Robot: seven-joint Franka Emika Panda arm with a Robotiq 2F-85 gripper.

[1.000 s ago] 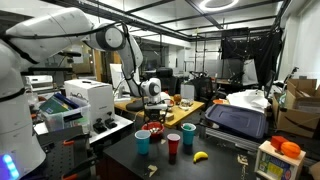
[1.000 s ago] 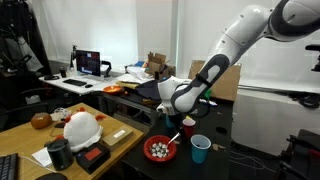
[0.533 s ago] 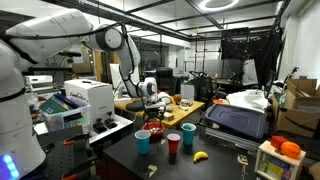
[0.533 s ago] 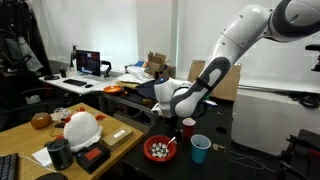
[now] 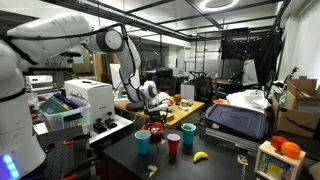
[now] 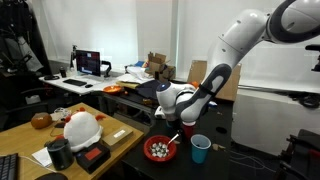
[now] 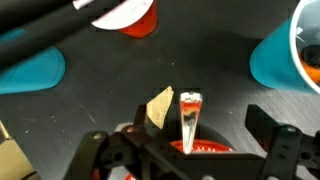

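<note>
My gripper hangs open and empty over the dark table, above a group of cups. In the wrist view its two black fingers stand wide apart around a red bowl's rim right below the gripper. A clear tapered piece and a tan scrap show just ahead of it. Blue cups lie at the left and right, and a red cup at the top. In an exterior view the gripper hovers over a red bowl.
A red bowl of sweets and a blue cup stand on the table near the gripper. A banana lies at the front. A printer stands at one side, a dark case at the other.
My gripper has stayed nearly in place. The cups and bowl have not moved.
</note>
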